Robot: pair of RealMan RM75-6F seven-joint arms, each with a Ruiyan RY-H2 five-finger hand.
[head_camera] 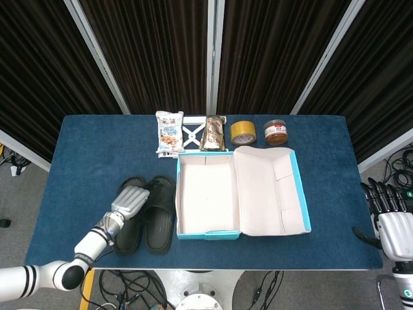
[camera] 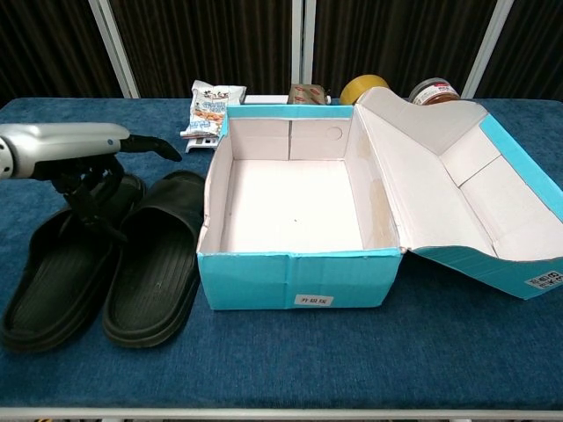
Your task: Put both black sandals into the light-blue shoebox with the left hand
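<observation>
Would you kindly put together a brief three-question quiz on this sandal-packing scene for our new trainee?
1. True or false: the light-blue shoebox already holds a sandal.
2. Which sandal is the left hand above? A) the left sandal B) the right sandal C) neither
3. Fill in: the right hand sits off the table's ____ edge, holding nothing.

Key
1. False: the box is open and empty, with both sandals side by side on the blue table to its left.
2. A: the fingers hang down over the left sandal's strap; actual contact cannot be told.
3. right.
</observation>
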